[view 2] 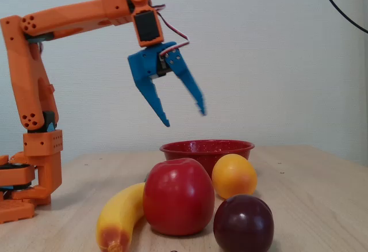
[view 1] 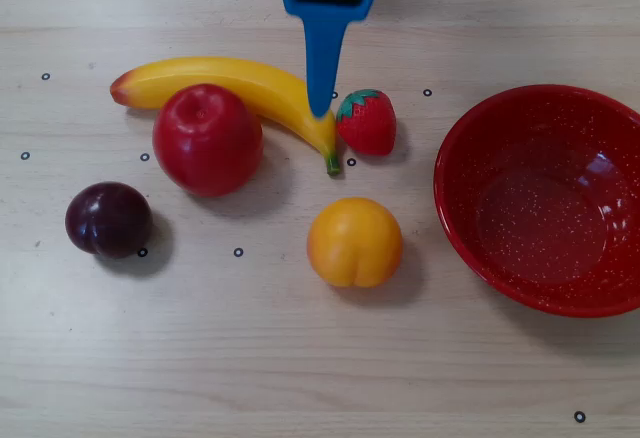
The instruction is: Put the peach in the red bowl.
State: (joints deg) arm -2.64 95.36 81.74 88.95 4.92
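The yellow-orange peach [view 1: 354, 242] lies on the wooden table near the middle of the overhead view, left of the red bowl [view 1: 470, 223]. In the fixed view the peach [view 2: 234, 175] sits in front of the red bowl [view 2: 207, 148]. My blue gripper [view 2: 184, 118] hangs high above the fruit with its jaws spread open and nothing between them. From overhead the gripper [view 1: 321, 108] reaches down from the top edge, its tip over the banana's right end, well short of the peach.
A banana [view 1: 230, 88], red apple [view 1: 207, 138], strawberry [view 1: 367, 122] and dark plum [view 1: 108, 219] lie left of and behind the peach. The orange arm base [view 2: 34, 171] stands at the left of the fixed view.
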